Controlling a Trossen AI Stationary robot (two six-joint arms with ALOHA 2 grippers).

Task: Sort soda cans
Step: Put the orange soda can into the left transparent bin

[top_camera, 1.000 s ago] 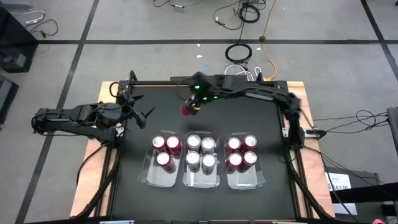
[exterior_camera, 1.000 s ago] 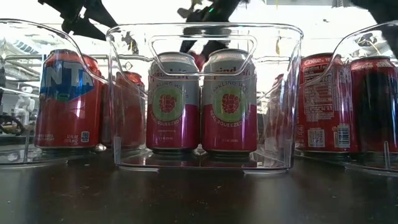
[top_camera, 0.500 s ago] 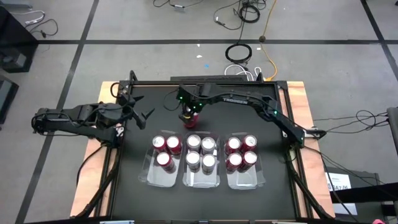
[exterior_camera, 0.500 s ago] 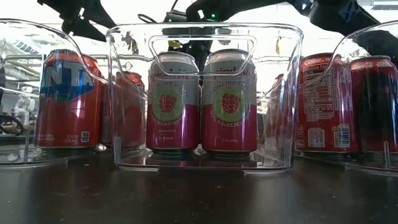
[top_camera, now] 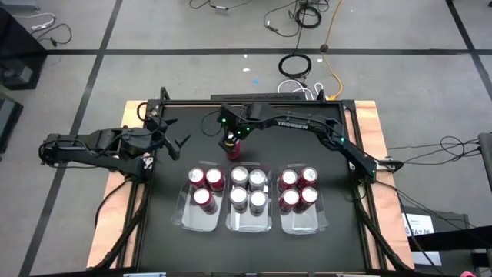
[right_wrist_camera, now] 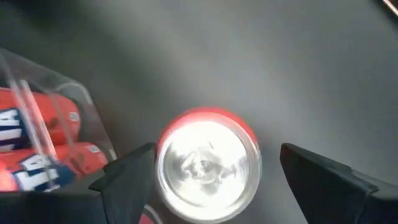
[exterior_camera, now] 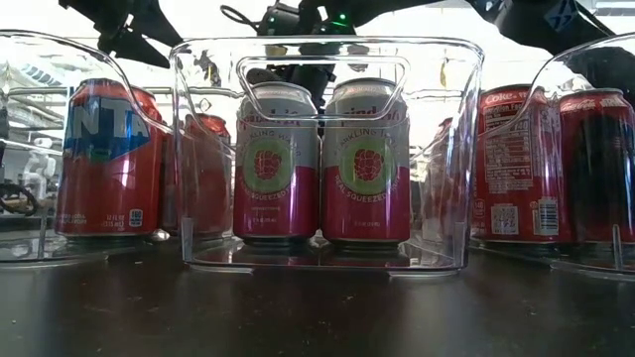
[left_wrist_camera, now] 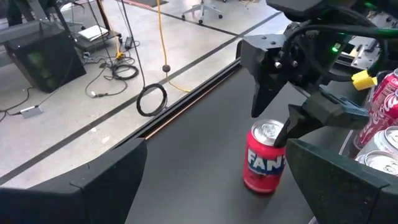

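A red Fanta soda can (left_wrist_camera: 264,165) stands upright on its base on the black table, just behind the clear trays; it also shows from above (top_camera: 233,146). My right gripper (right_wrist_camera: 217,165) hangs over the can, open, one finger on each side of the can's top (right_wrist_camera: 208,165). Three red cans (top_camera: 204,185) stand in the left tray (top_camera: 192,219). The middle tray (top_camera: 250,223) holds several silver-and-pink cans (exterior_camera: 322,164). The right tray (top_camera: 301,223) holds several red cans (top_camera: 298,188). My left gripper (top_camera: 183,144) waits open at the table's left, above the table. My right gripper comes at the can from above, slanting down. One finger (right_wrist_camera: 134,171) stands right beside the rim of the can's top (right_wrist_camera: 163,155); I cannot tell whether it touches. The other finger (right_wrist_camera: 323,177) is apart from the can.
The three trays stand side by side across the table's middle. Bare black table lies behind the lone can and in front of the trays. The left tray has a bare spot (top_camera: 219,201) at its near left corner. Cables (top_camera: 296,65) lie on the floor beyond the far edge.
My right gripper has come down with the red can and a little toward the trays, tipping steeper. The can, lifted and tilted a second ago, now stands upright on the table behind the trays.
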